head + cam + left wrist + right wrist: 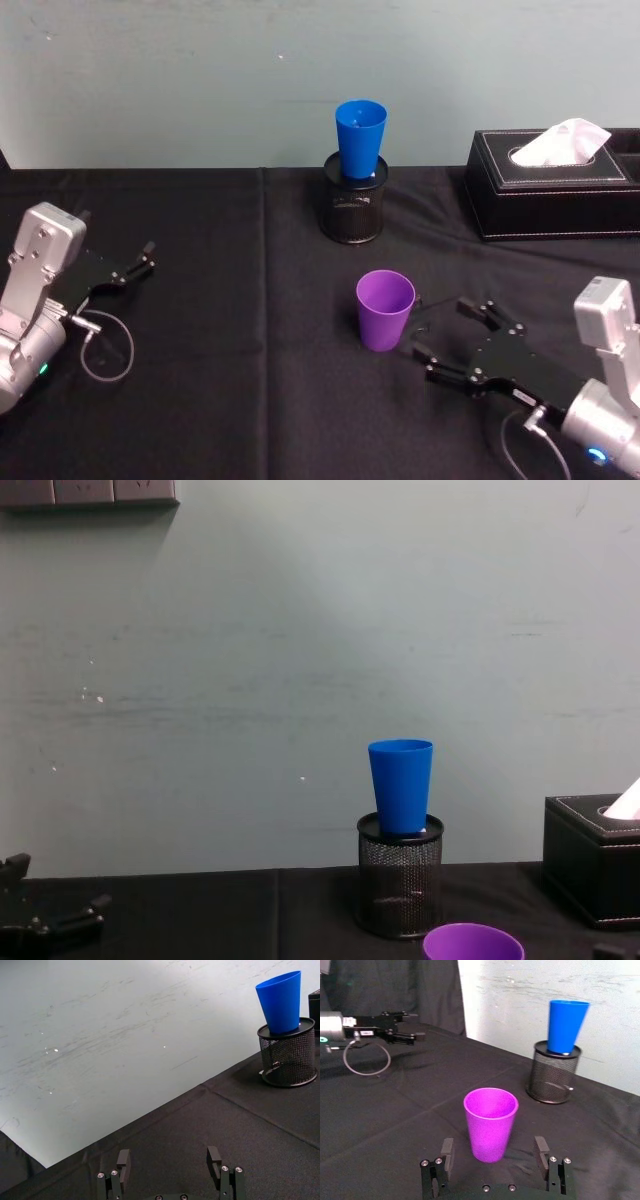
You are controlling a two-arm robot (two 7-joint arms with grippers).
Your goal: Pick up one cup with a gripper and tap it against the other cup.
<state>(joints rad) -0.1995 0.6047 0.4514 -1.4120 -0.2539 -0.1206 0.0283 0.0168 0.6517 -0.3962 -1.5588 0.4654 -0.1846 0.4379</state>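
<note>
The purple cup [385, 310] stands upright on the black tablecloth, near the middle. My right gripper [437, 327] lies low just to its right, open, with the fingertips a little short of the cup. In the right wrist view the purple cup [491, 1122] stands just ahead of the two spread fingers [447, 1151]. The blue cup [360, 138] sits upright on top of a black wire-mesh pen holder [352, 212] at the back of the table. The blue cup [401, 785] rises well above the holder's rim. My left gripper [125, 270] rests open at the far left, holding nothing.
A black tissue box [550, 185] with white tissue stands at the back right, close to the pen holder. A pale wall runs behind the table. A loop of cable [105, 345] lies by the left wrist. Bare black cloth [230, 330] spreads between the two arms.
</note>
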